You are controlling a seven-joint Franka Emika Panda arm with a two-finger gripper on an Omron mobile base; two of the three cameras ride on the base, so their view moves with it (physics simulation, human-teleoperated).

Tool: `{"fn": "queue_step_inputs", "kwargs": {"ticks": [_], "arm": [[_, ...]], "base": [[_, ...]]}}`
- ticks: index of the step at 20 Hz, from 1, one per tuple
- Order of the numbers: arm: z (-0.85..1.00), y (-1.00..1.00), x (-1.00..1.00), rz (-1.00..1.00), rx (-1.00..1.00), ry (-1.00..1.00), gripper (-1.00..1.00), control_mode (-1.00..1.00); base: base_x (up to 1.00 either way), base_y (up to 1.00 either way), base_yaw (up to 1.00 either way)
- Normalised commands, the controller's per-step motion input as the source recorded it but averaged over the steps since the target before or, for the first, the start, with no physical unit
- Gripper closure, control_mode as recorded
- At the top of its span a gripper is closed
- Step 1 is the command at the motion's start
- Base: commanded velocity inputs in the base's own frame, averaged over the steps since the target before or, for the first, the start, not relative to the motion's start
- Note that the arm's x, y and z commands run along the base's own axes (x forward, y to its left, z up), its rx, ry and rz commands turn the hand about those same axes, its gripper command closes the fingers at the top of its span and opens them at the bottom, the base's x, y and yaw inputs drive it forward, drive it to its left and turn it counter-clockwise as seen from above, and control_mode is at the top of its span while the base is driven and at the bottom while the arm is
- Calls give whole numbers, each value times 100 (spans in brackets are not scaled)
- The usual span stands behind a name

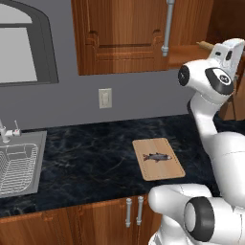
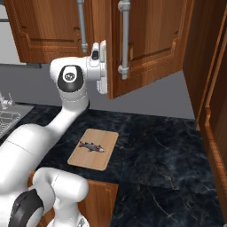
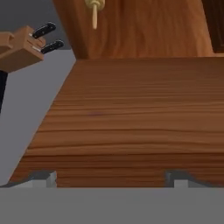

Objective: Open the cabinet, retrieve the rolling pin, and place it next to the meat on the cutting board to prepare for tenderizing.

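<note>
The biggest thing here is the cabinet, reddish-brown wood up on the wall. In the right base view its right door is swung out toward the room, with a long grey bar handle on it. The other door stays flat against the wall in the left base view, at about 12 o'clock of that picture.

Below is the dark marbled counter. A steel sink sits at its 9 o'clock end in the left base view, with a window above it and a pale wall outlet below the cabinet.

The white arm reaches up from the base to the open cabinet, hand raised beside the edge of the swung-out door.

The cutting board lies flat on the counter near the front edge, with the meat resting about in its middle, small and fish-shaped.

In the hand view a knife block with black handles shows at about 10 o'clock.

The rolling pin is still inside the cabinet, its narrow handle end poking into the hand view at 12 o'clock, well apart from the fingers. Its tan tip also peeks out beside the hand in the left base view.

The claw is released, fingertips spread wide over the wooden surface and holding nothing.
</note>
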Motion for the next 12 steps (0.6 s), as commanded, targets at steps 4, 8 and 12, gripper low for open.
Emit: {"fn": "queue_step_inputs", "kwargs": {"ticks": [4, 8, 12], "arm": [[0, -100, 3, -5, 0, 0, -100, -100], [-17, -100, 26, 0, 3, 0, -100, -100], [-23, -98, 18, 0, 4, 1, -100, -100]], "base": [[0, 0, 0], [0, 0, 0], [0, 0, 0]]}}
